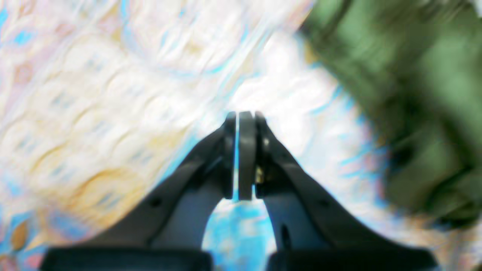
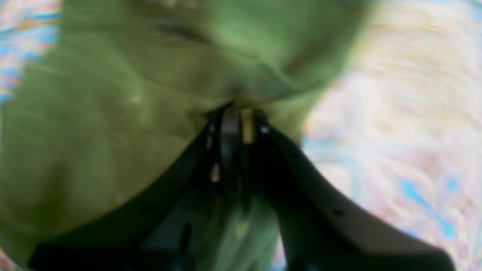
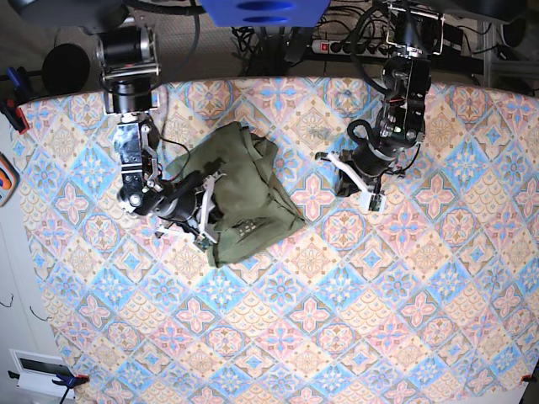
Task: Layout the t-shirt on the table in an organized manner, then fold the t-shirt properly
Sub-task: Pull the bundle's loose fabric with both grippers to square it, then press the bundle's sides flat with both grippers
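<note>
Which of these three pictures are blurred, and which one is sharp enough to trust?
Left wrist view: table pattern and olive-green cotton t-shirt smeared; only the shut left gripper is fairly crisp. Right wrist view: soft throughout, right gripper dark against the cloth. Base view: sharp and evenly lit.

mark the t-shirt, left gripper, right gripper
t-shirt (image 3: 253,189): base view, middle of the crumpled green cloth.
left gripper (image 1: 246,116): left wrist view, between the fingertips.
right gripper (image 2: 237,111): right wrist view, fingertips pinching the cloth.
</note>
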You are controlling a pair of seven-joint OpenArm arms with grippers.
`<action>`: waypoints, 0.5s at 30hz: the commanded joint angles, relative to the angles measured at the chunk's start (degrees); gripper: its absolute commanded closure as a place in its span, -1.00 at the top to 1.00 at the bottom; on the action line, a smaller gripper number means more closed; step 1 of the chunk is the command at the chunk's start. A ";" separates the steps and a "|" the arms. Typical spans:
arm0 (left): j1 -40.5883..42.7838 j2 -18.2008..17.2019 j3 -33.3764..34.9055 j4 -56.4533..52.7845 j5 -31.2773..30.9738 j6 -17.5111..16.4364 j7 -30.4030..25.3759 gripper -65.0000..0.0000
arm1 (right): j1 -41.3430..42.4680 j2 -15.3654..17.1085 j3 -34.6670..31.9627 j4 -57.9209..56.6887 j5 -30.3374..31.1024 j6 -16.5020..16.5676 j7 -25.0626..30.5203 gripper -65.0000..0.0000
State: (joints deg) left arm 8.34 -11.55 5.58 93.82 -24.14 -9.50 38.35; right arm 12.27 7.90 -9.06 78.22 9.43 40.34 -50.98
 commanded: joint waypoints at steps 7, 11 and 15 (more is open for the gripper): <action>-0.38 3.24 0.00 7.50 -6.58 -0.31 4.07 -0.98 | 2.54 0.14 0.49 2.97 0.90 -0.34 1.79 -0.84; -0.47 7.11 2.11 10.75 -6.50 -0.48 6.18 -0.98 | 2.54 -0.56 0.58 3.32 0.90 -0.34 1.79 -0.84; -2.49 11.24 5.54 10.57 -6.32 -0.57 6.44 -0.98 | 2.54 -0.56 0.93 6.31 0.90 -0.34 1.62 -0.84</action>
State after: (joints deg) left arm 6.81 -0.58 11.09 103.24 -29.63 -9.43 46.46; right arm 13.28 7.18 -8.25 83.22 9.19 39.81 -50.83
